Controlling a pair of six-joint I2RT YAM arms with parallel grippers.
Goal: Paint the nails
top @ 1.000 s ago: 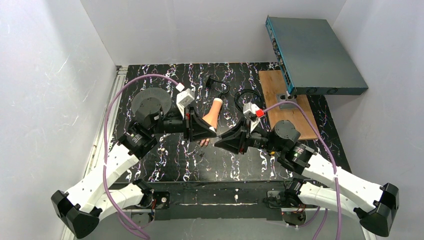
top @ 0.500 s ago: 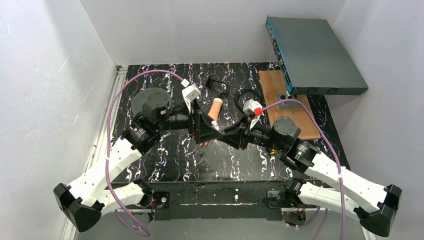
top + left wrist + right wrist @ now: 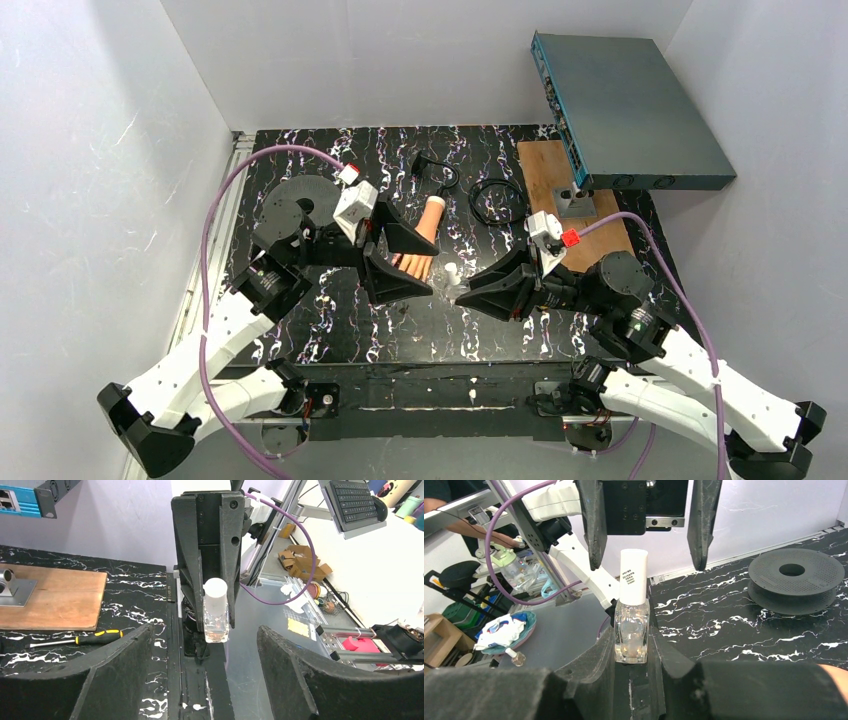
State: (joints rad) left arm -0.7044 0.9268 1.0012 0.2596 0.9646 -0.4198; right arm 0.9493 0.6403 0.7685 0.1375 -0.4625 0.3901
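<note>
The flesh-coloured mannequin hand [image 3: 424,232] lies mid-table, fingers toward the near edge; its nails are too small to make out in the top view. My left gripper [image 3: 432,271] stands open high above those fingers, nothing between its jaws. My right gripper [image 3: 462,287] faces it from the right, shut on a clear nail polish bottle [image 3: 631,630] with a white cap [image 3: 633,575]. In the left wrist view the bottle [image 3: 216,612] stands upright in the right gripper, a little beyond my open left gripper [image 3: 205,630]. A sliver of the mannequin hand [image 3: 835,674] shows at the right wrist view's lower right.
A grey spool [image 3: 298,205] sits behind the left arm. A wooden board [image 3: 585,235] with a metal flange [image 3: 573,203] lies at the right, under a blue-grey box [image 3: 625,105]. Black cable [image 3: 495,195] coils behind the hand. A yellow-handled screwdriver [image 3: 82,639] lies by the board.
My left gripper has opened and risen a little. The right arm has pulled away to the right with the capped bottle, leaving a gap between the two grippers.
</note>
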